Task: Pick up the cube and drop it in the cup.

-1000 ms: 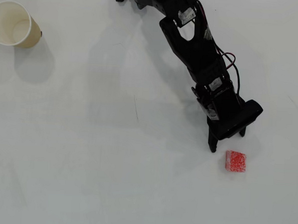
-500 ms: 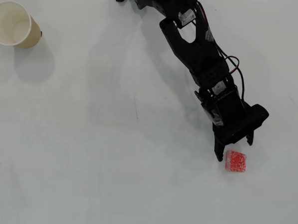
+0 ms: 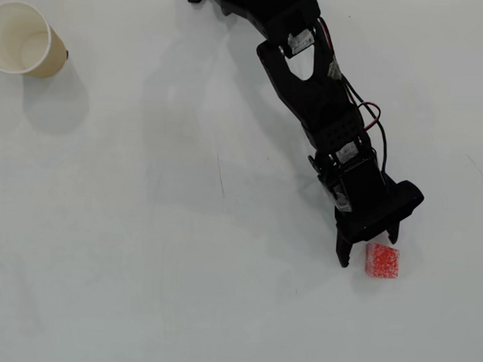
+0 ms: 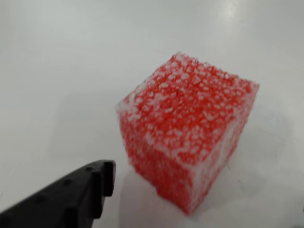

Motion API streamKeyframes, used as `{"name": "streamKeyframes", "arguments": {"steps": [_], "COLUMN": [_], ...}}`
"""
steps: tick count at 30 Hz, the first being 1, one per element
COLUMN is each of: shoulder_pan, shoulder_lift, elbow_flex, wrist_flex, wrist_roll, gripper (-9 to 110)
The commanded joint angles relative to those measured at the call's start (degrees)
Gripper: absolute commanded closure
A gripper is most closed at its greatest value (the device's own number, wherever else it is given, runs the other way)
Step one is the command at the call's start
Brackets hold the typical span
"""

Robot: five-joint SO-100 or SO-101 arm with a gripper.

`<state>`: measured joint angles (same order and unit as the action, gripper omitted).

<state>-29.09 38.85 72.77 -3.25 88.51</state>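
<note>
Hovering low over the white table (image 3: 140, 265), my black pincer (image 3: 369, 249) stands open and empty, just beside the small red speckled foam cube (image 3: 382, 260).

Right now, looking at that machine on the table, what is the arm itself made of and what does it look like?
The arm looks like matte black plastic, built of chunky jointed blocks. Thin red and black cables loop along it, and small white labels sit on some of the joints. It ends in a black gripper with two pointed fingers; the wrist view shows one finger with small round holes.
</note>
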Motion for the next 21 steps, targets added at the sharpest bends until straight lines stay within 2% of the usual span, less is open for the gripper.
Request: {"name": "streamKeyframes", "arguments": {"steps": [1,21], "shoulder_pan": [0.79,0.09], "shoulder_lift": [3.43,-1.14], "elbow_flex": [-8.26,-13.27], "wrist_flex": [-0.09,0.7], "wrist_roll": [0.18,0.18], "gripper": [65,65]}}
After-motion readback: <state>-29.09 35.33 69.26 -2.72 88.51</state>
